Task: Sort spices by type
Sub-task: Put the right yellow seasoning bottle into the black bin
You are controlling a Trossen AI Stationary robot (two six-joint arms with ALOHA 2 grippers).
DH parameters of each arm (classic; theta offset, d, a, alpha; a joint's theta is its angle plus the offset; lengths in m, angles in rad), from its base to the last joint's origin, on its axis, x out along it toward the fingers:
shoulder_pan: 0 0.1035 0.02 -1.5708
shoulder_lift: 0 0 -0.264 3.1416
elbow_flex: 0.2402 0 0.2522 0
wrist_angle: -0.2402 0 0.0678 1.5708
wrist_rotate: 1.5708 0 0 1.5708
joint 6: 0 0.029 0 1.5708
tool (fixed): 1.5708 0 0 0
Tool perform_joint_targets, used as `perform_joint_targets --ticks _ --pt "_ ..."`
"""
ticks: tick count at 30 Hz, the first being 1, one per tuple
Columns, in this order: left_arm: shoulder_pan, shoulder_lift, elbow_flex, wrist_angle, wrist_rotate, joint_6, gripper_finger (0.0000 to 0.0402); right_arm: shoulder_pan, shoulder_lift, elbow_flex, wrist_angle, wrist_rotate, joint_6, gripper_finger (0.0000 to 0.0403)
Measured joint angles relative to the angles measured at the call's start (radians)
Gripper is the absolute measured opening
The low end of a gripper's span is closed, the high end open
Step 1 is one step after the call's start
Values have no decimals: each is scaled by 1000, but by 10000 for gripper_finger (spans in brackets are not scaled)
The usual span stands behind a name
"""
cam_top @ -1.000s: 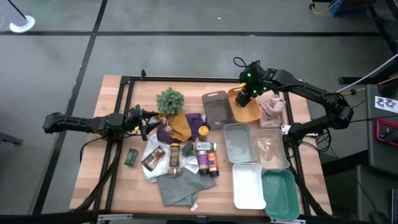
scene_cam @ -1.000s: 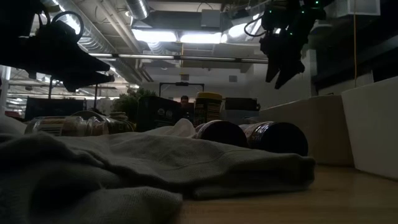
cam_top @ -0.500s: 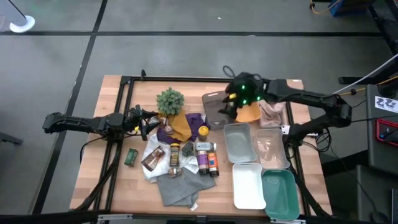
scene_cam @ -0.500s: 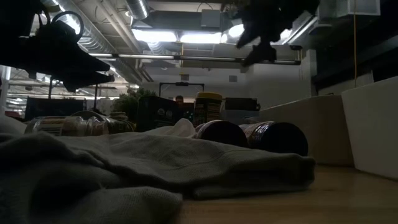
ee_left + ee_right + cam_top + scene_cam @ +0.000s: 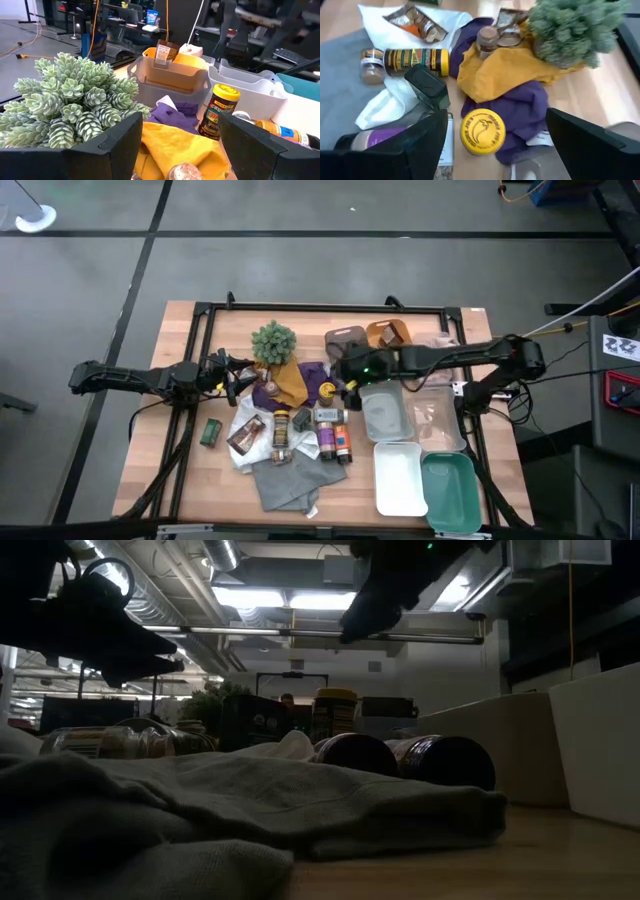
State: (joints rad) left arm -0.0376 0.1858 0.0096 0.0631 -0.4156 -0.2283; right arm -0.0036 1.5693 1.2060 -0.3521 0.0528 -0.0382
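Observation:
The spices lie in a heap mid-table among cloths: a yellow-topped tin (image 5: 327,390) (image 5: 482,131) standing on the purple cloth, short bottles (image 5: 282,426) (image 5: 341,442), a brown foil packet (image 5: 247,437) and a green tin (image 5: 210,431). Another brown packet (image 5: 388,334) (image 5: 165,51) stands in the mustard tray. My right gripper (image 5: 347,376) (image 5: 492,145) hangs open well above the yellow-topped tin, touching nothing. My left gripper (image 5: 236,381) (image 5: 175,150) waits open near the bushy plant (image 5: 273,341).
A grey tray (image 5: 347,352) and the mustard tray (image 5: 400,360) stand at the far side. Two clear trays (image 5: 383,408) (image 5: 437,416), a white tray (image 5: 398,478) and a green tray (image 5: 449,490) line the right. A grey cloth (image 5: 290,480) (image 5: 250,800) lies near.
My right gripper has swung from above the mustard tray toward the table's left and near edge, across the grey tray, and now hangs over the yellow-topped tin in the heap. A brown packet shows in the mustard tray where the gripper was.

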Motion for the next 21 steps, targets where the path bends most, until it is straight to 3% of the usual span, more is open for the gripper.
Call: perform_joint_targets --ticks 9,21 --pt "0 0 0 0 0 0 251 -3 134 0 34 -18 -5 335" --pt "0 0 0 0 0 0 251 -3 179 -1 54 -28 6 335"
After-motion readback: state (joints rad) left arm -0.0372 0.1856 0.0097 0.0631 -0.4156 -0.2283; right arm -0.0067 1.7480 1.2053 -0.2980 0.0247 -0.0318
